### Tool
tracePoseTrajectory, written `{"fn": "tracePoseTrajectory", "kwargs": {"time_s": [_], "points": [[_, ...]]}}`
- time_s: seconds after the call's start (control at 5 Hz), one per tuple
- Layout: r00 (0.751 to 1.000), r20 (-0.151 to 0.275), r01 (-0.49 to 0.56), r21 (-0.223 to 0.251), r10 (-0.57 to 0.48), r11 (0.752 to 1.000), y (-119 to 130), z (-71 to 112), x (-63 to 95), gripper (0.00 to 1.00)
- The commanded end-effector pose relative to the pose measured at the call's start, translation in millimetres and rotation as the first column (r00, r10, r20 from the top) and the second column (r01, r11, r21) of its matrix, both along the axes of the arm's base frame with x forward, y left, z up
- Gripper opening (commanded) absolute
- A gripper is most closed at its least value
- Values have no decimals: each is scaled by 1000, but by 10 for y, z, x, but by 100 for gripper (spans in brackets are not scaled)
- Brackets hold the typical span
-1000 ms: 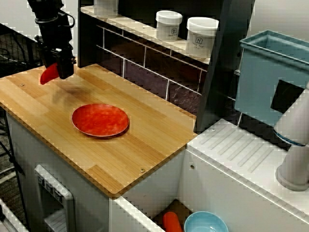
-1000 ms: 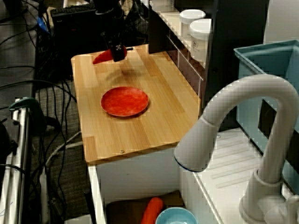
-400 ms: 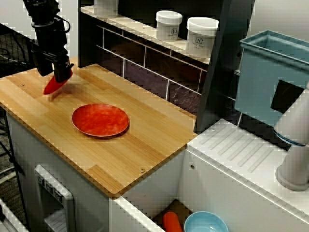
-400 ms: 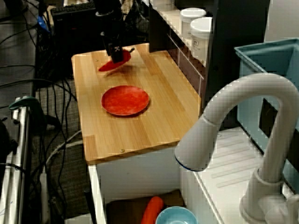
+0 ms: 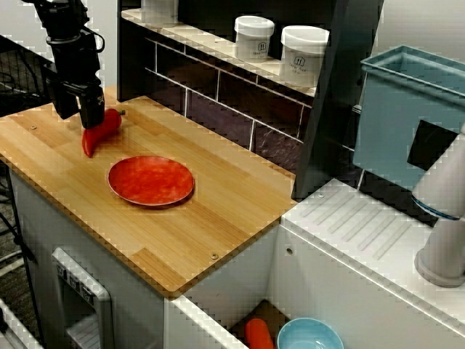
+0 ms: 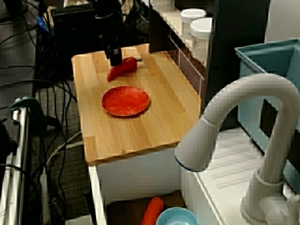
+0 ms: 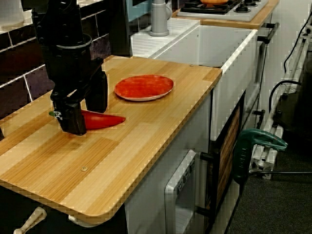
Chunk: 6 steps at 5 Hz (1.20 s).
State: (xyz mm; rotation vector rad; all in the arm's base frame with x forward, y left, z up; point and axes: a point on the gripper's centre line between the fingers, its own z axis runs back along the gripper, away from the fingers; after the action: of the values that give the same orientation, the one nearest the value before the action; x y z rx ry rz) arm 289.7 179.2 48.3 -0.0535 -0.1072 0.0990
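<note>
Red pepper: long, glossy and tapered, slightly curved, with a small green stem at the thick end. It lies flat on the wooden counter, near the back left corner; the pointed tip faces the counter's front edge in the view facing the shelf.

In the low view along the counter, the pepper points its tip toward the counter's front edge, well short of it. In the view over the faucet, the pepper sits just behind the plate, apart from it.

Gripper: black, vertical, down at counter level over the stem end. One finger stands on each side of the pepper. The fingers are opening to let it go.

Red plate: round, shallow, mid-counter.

Two white lidded jars stand on the shelf behind
</note>
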Motion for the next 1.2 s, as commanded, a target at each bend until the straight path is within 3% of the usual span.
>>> {"fn": "tracePoseTrajectory", "kwargs": {"time_s": [0.0, 0.2, 0.6, 1.0], "points": [[999, 30, 12, -2, -12, 1000, 76, 234, -55, 100], [997, 50, 53, -6, -52, 999, 1, 311, -180, 100], [993, 63, 97, -11, -96, 995, -76, 272, -350, 100], [966, 95, 238, 29, -240, 971, -397, 229, -530, 100]]}}
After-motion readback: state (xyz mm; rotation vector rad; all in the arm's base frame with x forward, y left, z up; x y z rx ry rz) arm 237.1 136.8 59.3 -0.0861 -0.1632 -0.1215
